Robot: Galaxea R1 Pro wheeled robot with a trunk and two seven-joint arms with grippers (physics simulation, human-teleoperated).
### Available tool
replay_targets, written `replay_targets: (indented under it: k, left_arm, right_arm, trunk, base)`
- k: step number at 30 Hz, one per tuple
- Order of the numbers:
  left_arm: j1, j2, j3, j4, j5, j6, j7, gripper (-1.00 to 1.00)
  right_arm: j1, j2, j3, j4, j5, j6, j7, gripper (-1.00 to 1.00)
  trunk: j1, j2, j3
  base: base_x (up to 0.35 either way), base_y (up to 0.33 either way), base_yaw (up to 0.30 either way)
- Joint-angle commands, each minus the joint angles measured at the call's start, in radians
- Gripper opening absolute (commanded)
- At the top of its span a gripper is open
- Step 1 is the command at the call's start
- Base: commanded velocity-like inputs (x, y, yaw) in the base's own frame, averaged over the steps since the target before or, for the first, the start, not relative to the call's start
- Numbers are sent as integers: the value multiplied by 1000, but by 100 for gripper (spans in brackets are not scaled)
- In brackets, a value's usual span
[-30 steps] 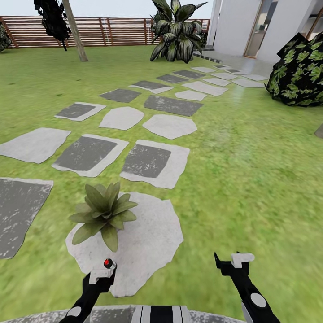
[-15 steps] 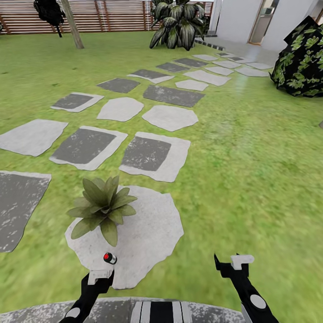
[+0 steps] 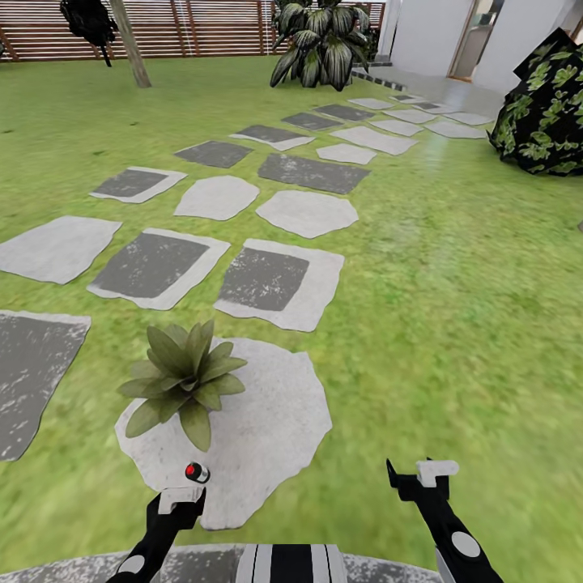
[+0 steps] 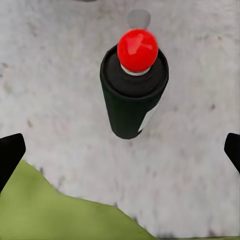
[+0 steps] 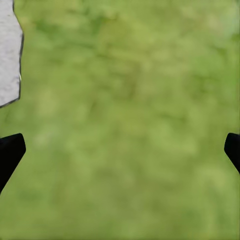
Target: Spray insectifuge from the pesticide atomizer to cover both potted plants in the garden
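Note:
The pesticide atomizer (image 4: 132, 95), a dark bottle with a red spray head and a white label, stands upright on a pale stepping stone (image 3: 267, 429). Its red head (image 3: 194, 471) shows just beyond my left gripper (image 3: 181, 496). In the left wrist view my left gripper (image 4: 120, 150) is open, its black fingertips (image 4: 10, 152) spread wide, and the bottle lies ahead of them, untouched. One potted plant (image 3: 185, 374), a rosette of broad green leaves, sits on the same stone just past the bottle. My right gripper (image 3: 423, 473) hangs open over grass (image 5: 130, 110), holding nothing.
Grey and pale stepping stones (image 3: 275, 279) run across the lawn toward a white building (image 3: 429, 36). A tall broad-leaved plant (image 3: 324, 44) and a tree trunk (image 3: 129, 44) stand before the brown slatted fence (image 3: 219, 28). A dark leafy bush (image 3: 546, 105) is at the far right.
The head view tipped down a little a second ago, then held. The atomizer's red head, earlier right at my left gripper's tip, now shows slightly clear of it.

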Motion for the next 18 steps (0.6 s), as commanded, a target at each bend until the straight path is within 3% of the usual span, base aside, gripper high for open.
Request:
replay_targets:
  k: [1, 18]
  left_arm:
    - [0, 0, 7, 1, -1, -3, -6, 100]
    - [0, -4, 5, 1, -5, -3, -6, 100]
  right_arm:
    - [0, 0, 0, 0, 1, -3, 0, 100]
    - [0, 0, 0, 0, 1, -3, 0, 100]
  trunk:
    - [0, 0, -1]
    - [0, 0, -1]
  base:
    - [9, 0, 0]
    - [70, 0, 0]
